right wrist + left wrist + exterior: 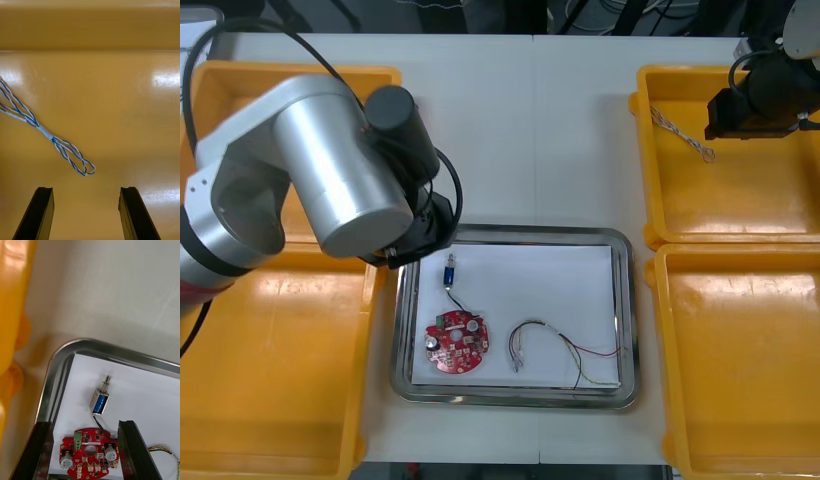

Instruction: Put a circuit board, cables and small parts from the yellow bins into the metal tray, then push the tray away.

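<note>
The metal tray [628, 300], white inside, holds a round red circuit board [458, 342], a small metal part [450, 273] with a blue body, and a red and yellow cable [565, 348]. My left gripper [87, 455] hangs open above the tray's far-left corner, with the circuit board [90, 452] and the small metal part [99, 400] between and just beyond its fingers. My right gripper [87, 215] is open over the floor of the far right yellow bin [740, 200]. A twisted blue and white cable [48, 135] lies just ahead of its fingers, untouched.
My left arm [330, 170] covers much of the far left yellow bin [240, 80]. The near left bin [270, 360] and near right bin [740, 360] flank the tray. In the front view the twisted cable [685, 135] lies beside my right arm [765, 100].
</note>
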`<state>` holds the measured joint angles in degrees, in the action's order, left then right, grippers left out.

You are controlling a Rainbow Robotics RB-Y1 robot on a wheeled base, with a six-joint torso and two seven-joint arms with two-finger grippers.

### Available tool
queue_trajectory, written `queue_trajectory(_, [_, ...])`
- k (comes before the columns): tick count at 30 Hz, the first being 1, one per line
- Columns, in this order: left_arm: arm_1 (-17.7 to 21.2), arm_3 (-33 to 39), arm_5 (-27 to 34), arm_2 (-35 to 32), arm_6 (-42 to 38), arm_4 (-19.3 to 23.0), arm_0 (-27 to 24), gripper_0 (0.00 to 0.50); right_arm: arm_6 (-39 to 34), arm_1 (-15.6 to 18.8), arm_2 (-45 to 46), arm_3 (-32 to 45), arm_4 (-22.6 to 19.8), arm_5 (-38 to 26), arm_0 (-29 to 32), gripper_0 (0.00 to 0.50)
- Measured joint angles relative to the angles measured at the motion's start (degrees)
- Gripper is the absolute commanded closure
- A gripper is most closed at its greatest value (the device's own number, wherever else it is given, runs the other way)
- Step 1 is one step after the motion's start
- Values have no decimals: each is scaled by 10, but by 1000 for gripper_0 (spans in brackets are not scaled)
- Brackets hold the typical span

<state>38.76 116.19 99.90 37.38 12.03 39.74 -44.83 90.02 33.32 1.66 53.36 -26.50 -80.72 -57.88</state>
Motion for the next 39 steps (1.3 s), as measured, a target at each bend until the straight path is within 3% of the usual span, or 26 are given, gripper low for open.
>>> queue_trajectory(5, [21, -19, 4, -52, 71, 39, -14, 0, 0, -7, 0, -44, 1, 42, -15, 0])
queue_trajectory(13, [41, -122, 4, -109, 248, 72, -45, 0, 0, -12, 0, -112, 3, 60, -44, 0])
queue_trajectory(24, [42, -276, -13, -145, 262, 73, -96, 0, 31, -16, 0, -192, 1, 107, -65, 0])
queue_trajectory(33, [42, -398, -94, -148, 424, 61, -127, 0, 31, -21, 0, -208, -15, 116, -65, 0])
queue_trajectory(39, [40, -461, -135, -148, 438, 50, -144, 0, 31, -22, 0, -209, -40, 117, -63, 0])
